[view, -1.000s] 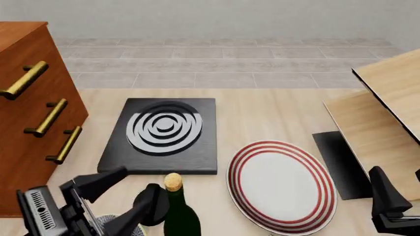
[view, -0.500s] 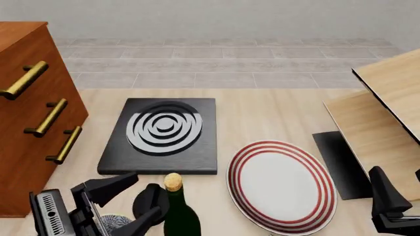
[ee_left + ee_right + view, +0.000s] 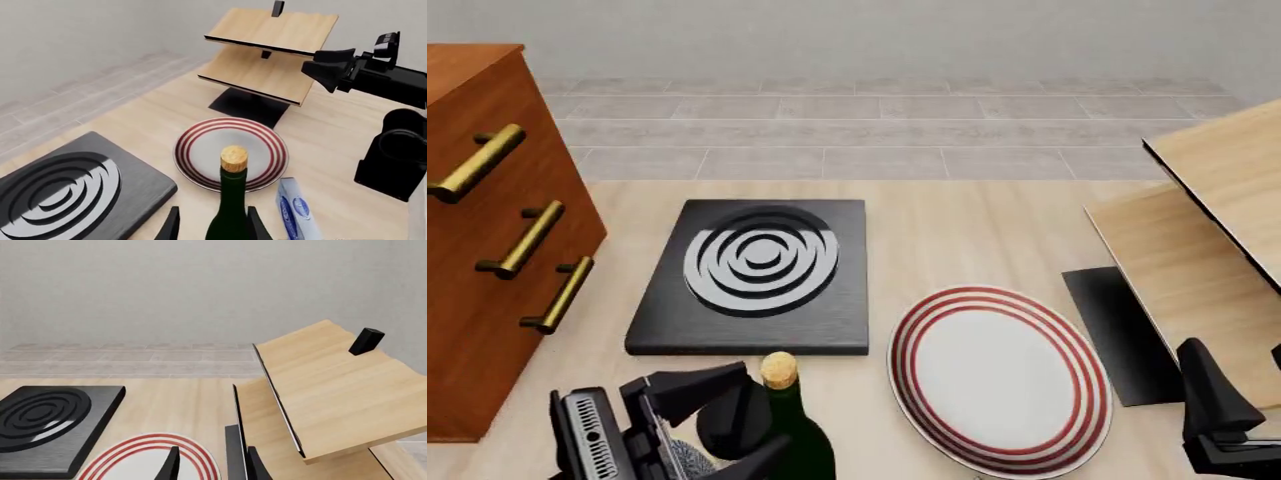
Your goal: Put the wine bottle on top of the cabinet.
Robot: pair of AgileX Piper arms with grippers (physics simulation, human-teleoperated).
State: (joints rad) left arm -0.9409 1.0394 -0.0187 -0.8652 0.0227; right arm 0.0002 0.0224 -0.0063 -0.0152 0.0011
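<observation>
The wine bottle (image 3: pixel 785 425) stands upright near the front edge of the table, just in front of the black slab with concentric rings (image 3: pixel 755 272) and beside the red-striped plate (image 3: pixel 998 378). The left gripper (image 3: pixel 737 425) is still short of the bottle, its two dark fingers spread but not yet on either side of the neck below the cork; in the left wrist view the bottle's neck (image 3: pixel 231 210) stands beyond the fingertips, so I would call the claw open short of the bottle, not yet pinching it. The cabinet (image 3: pixel 487 240) stands at the table's left side, its three brass handles facing the slab and its top bare where visible. The task looks barely begun: the approach is still under way, while the grasp, the lift, the carry leftward and the setting down on the cabinet's top are all left to do. The right gripper (image 3: pixel 1214 425) sits at the front right corner, near the slanted pale-wood rack (image 3: pixel 327 390), with its fingertips parted and holding nothing.
</observation>
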